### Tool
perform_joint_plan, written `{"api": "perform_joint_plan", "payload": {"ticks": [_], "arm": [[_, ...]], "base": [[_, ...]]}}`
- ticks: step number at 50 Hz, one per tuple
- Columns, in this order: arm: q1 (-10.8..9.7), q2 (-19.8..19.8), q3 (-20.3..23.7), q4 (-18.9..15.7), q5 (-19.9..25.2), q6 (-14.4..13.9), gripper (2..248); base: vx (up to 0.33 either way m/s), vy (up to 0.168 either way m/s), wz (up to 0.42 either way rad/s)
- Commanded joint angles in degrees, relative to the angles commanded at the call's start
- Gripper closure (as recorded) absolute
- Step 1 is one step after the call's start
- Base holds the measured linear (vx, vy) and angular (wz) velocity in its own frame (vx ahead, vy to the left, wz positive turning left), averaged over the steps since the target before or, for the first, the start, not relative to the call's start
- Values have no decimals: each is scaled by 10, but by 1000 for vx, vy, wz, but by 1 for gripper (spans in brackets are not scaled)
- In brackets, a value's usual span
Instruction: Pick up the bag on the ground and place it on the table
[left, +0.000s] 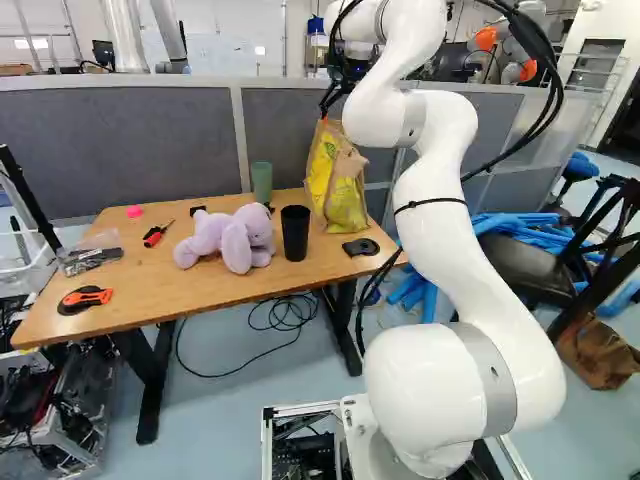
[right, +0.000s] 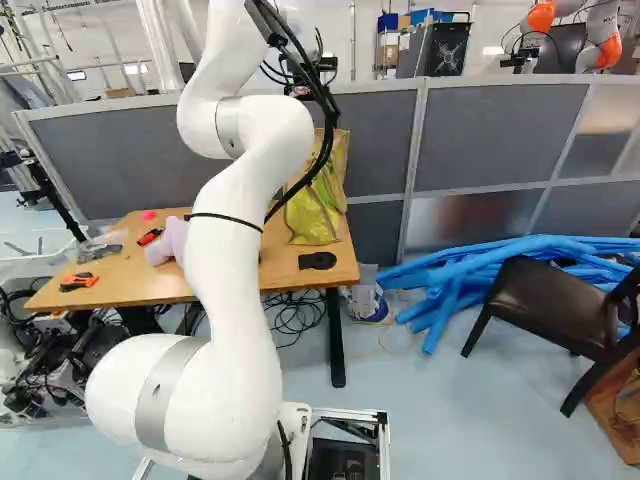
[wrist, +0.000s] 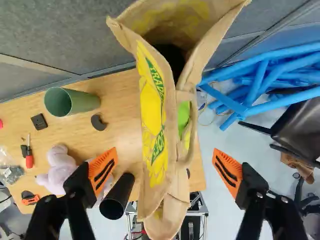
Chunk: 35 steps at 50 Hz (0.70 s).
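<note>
Bag (left: 338, 190) of yellow-printed burlap stands upright on the wooden table (left: 150, 285), near the gray partition (left: 120, 140). Above it, the arm (left: 450, 220) arches high, its gripper (left: 350, 68) aimed downward, released, fingers spread wide apart.

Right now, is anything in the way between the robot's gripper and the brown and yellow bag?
Nothing that I can see. The gripper is open, with the bag between its two fingers. A black cup stands beside the bag on the table, but it looks lower than the fingers.
</note>
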Motion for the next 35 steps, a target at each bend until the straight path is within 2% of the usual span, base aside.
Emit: {"api": "perform_joint_plan", "payload": {"ticks": [35], "arm": [[0, 0, 0, 0, 0, 0, 3]], "base": [[-101, -2, 1]]}}
